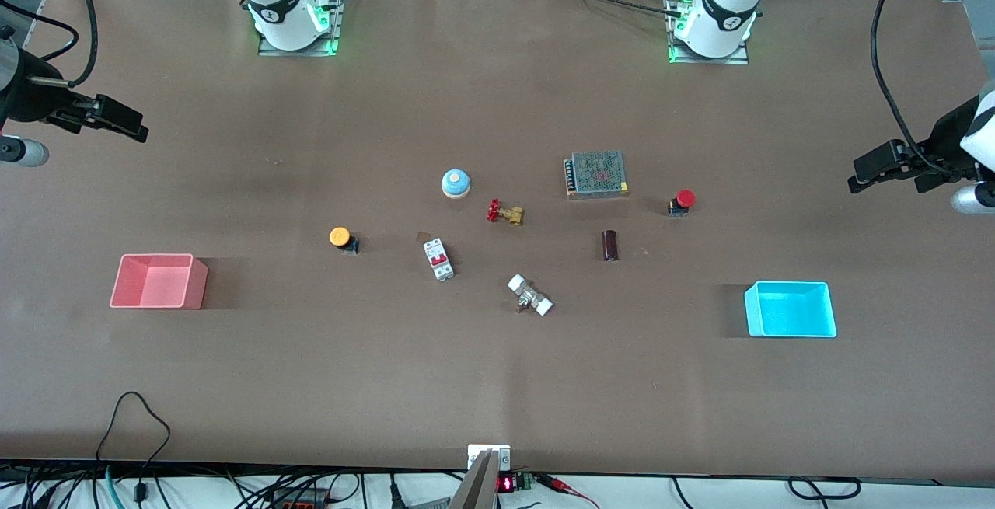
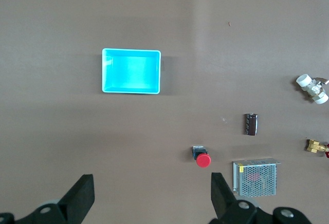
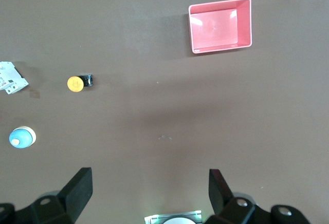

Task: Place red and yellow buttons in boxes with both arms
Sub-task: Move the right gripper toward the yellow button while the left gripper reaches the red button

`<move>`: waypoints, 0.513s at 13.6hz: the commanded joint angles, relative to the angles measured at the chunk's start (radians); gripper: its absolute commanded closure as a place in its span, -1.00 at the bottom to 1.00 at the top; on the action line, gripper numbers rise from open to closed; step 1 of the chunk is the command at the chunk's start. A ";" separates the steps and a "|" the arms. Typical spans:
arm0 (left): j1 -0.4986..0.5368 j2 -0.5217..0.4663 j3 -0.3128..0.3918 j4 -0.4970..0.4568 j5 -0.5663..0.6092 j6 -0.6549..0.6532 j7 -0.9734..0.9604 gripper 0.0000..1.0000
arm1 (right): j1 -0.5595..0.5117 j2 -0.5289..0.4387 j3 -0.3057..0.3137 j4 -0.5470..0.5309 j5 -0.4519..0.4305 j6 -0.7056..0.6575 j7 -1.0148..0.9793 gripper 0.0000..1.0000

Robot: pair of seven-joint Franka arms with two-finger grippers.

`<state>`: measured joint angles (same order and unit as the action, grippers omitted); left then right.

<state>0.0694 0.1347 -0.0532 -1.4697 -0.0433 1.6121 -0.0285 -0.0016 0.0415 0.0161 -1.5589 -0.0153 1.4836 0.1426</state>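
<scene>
Even, bright overhead light falls on the matte brown table (image 1: 497,385), with soft shadows beside the pink bin (image 1: 158,281) and cyan bin (image 1: 790,309), everything sharp.

Left-arm end: box (image 1: 790,308) nearest the front camera; button (image 1: 682,202) farther back, well apart from it.
Right-arm end: other box (image 1: 158,281); second button (image 1: 342,238) beside it toward the middle, slightly farther back.
Middle: bell (image 1: 456,183) farther back than valve (image 1: 505,212).
Both boxes: nothing in them.

No readable text, labels or numbers on any object; red display digits (image 1: 505,484) illegible
</scene>
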 commanded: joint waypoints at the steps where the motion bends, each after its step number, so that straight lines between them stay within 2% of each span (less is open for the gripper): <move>1: 0.007 -0.059 -0.001 -0.067 0.014 -0.001 0.005 -1.00 | -0.005 -0.008 0.002 0.005 0.002 -0.006 -0.012 -1.00; 5: 0.003 -0.055 -0.002 -0.078 0.016 -0.003 0.006 -1.00 | -0.003 0.012 0.004 0.006 0.002 -0.003 -0.012 -1.00; 7: -0.010 -0.021 -0.005 -0.080 0.016 -0.014 0.015 -1.00 | 0.008 0.041 0.012 0.006 0.005 -0.005 -0.015 -1.00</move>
<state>0.0698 0.1097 -0.0535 -1.5231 -0.0433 1.6058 -0.0288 0.0008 0.0539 0.0178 -1.5598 -0.0153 1.4837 0.1413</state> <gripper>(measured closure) 0.000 0.000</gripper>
